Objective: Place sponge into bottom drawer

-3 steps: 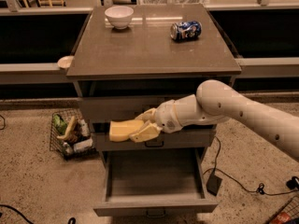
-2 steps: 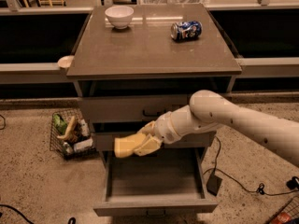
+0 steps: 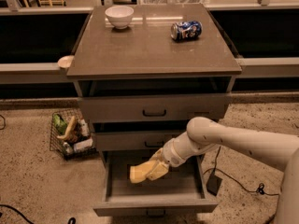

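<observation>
Pale-yellow sponge (image 3: 139, 173), long axis sideways, free end left; claw (image 3: 156, 169) pinching it over open bottom drawer (image 3: 154, 204)

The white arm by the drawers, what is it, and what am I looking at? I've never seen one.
It is a robot arm. The single camera looks down on the front of a cabinet. At the arm's tip, a two-finger gripper is shut on a pale-yellow sponge, holding it over the open bottom drawer. On the cabinet's top sit a white bowl and a blue can lying on its side. A wire basket stands on the floor.
</observation>
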`<state>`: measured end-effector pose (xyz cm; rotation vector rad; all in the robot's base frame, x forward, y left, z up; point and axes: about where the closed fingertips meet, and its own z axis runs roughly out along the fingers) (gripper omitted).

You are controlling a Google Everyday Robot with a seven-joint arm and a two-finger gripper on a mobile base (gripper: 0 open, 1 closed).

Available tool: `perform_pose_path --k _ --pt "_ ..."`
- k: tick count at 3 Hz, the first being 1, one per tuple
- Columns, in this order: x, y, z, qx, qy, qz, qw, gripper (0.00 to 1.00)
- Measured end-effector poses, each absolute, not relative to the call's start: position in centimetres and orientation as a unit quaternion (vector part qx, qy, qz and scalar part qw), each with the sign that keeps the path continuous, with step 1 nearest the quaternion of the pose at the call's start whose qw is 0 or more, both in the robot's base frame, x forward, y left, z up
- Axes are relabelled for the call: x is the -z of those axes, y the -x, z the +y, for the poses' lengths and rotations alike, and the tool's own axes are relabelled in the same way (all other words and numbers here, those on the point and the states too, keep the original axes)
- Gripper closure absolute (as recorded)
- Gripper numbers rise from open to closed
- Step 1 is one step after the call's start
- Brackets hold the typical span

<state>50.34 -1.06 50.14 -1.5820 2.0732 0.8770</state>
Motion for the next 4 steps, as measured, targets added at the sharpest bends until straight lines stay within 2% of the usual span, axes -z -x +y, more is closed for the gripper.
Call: perform_pose_path --k 2,3,4 --pt "-47.6 -50.3 -1.1 -0.295 0.582 0.736 0.182 1.0" --pt "-42.7 -51.3 -3.0 -0.272 0.585 0.745 0.17 1.0" --pt "-36.4 -52.7 -6.6 -0.278 0.55 0.768 0.174 1.0"
